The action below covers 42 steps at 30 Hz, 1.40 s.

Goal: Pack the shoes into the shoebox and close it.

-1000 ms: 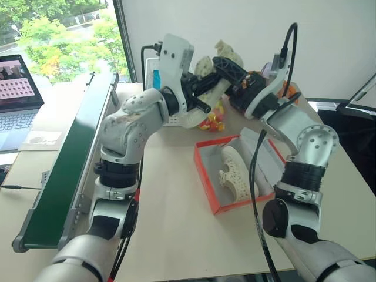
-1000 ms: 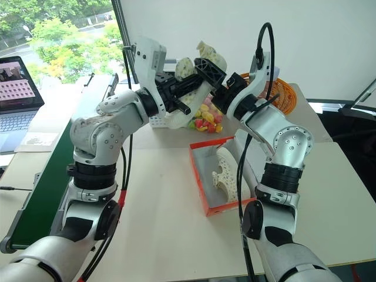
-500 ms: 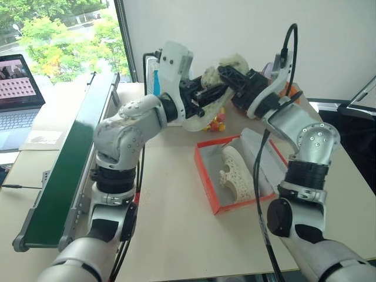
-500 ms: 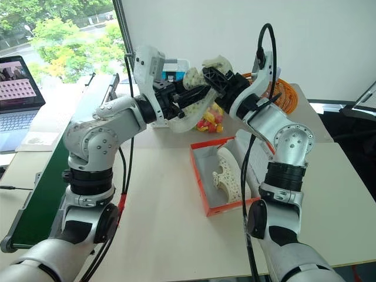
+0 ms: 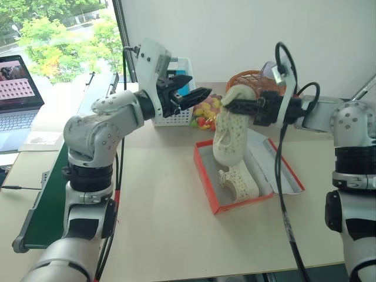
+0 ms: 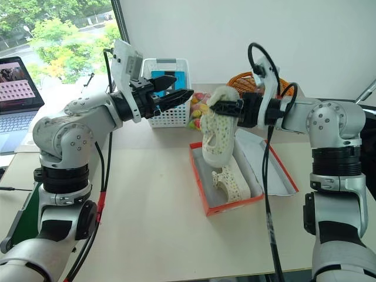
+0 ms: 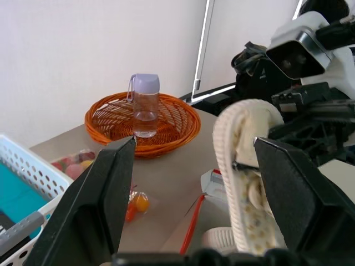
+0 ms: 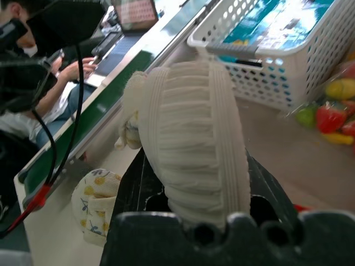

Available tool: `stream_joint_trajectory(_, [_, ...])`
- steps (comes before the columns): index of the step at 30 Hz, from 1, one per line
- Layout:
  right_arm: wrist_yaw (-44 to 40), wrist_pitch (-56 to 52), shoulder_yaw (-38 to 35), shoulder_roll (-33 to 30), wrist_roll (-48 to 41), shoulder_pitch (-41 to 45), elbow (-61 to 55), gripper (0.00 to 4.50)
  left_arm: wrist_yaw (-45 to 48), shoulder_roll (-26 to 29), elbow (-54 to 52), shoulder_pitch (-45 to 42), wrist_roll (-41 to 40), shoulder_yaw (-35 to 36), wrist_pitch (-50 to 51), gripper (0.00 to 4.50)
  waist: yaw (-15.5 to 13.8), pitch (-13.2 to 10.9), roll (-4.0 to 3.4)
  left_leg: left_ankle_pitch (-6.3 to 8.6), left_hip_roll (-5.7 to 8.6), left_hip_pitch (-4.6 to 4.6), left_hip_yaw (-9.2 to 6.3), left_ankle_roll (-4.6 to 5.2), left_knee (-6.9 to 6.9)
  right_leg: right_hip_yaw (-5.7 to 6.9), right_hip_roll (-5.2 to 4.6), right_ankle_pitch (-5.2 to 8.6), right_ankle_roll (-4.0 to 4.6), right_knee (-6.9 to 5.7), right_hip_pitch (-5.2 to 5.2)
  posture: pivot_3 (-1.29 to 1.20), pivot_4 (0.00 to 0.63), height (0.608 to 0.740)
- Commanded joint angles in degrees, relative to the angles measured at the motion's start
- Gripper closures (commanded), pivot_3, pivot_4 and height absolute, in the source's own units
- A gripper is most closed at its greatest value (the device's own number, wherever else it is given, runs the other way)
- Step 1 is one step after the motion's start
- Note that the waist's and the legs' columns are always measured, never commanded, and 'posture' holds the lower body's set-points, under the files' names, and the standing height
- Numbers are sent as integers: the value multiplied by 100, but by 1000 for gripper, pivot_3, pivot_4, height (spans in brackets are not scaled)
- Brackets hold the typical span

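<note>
A: From the head camera, where did things stand around the shoebox (image 5: 207,176)?

B: The right gripper (image 5: 235,106) was clamped on the heel of one cream shoe (image 5: 228,136), which hung toe-down just above the box. The other shoe (image 5: 239,179) already lay inside, on its side. The left gripper (image 5: 194,96) had its fingers spread, empty, off to the box's window side.

A: What could have gone wrong?

B: I judged the hanging shoe might land on top of its mate and stand proud, so the hinged lid (image 5: 276,170), lying flat on the right side, wouldn't shut. Soft foam could also slip from a heel-only pinch.

A: The left wrist camera?

B: Between its parted black fingers (image 7: 113,183) it showed the ribbed sole of the held shoe (image 7: 244,166), and beyond the box a woven orange basket (image 7: 166,124) with a clear bottle (image 7: 145,105).

A: The right wrist camera?

B: Ridged, spongy foam (image 8: 191,144) pinched between its pads; a white lattice basket (image 8: 288,66) behind.
</note>
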<state>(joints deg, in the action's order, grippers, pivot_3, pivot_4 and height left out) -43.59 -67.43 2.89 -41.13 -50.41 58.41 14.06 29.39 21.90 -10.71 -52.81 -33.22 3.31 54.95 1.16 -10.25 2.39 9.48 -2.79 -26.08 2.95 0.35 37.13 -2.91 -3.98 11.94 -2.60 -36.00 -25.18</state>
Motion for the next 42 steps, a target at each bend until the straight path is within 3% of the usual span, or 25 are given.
stream_joint_trajectory(1, [-975, 244, 442, 11, 441, 310, 344, 3664, -94, 10, -392, 139, 12, 0, -119, 892, 7, 0, 0, 0, 0, 1, 1, 0, 0, -1, 0, 0, 0, 0, 0, 0, 150, 740])
stream_joint_trajectory(11, [-2078, 565, 1063, 328, 1436, 342, 1183, 3664, -310, 196, -729, 366, 0, 105, 31, 892, -36, 0, 0, 0, 1, -2, -1, -1, 8, 1, 0, -1, -1, -6, -1, 0, 150, 740])
stream_joint_trajectory(23, [-2804, 1322, 1892, 737, 2744, -36, 2125, 3664, -382, 195, -714, 350, 17, 25, -38, 892, -32, 0, 0, 0, 1, -1, -1, -1, 18, 1, 1, -2, -2, -14, 0, 0, 150, 740])
stream_joint_trajectory(33, [-2442, 2252, 2121, 1136, 3994, 64, 3192, 3664, -427, 89, -733, 371, 42, -48, -104, 892, -34, 2, 2, 0, 1, 8, -6, -2, 39, 5, 1, -6, -7, -17, 20, 0, 150, 740])
stream_joint_trajectory(42, [-2451, 2777, 2292, 1858, 4711, -77, 4150, 3664, -494, -47, -734, 436, 162, -156, -256, 892, 7, 46, 40, 4, -3, 95, -8, -4, 32, 11, 3, 0, -3, -7, 105, 0, 150, 740])
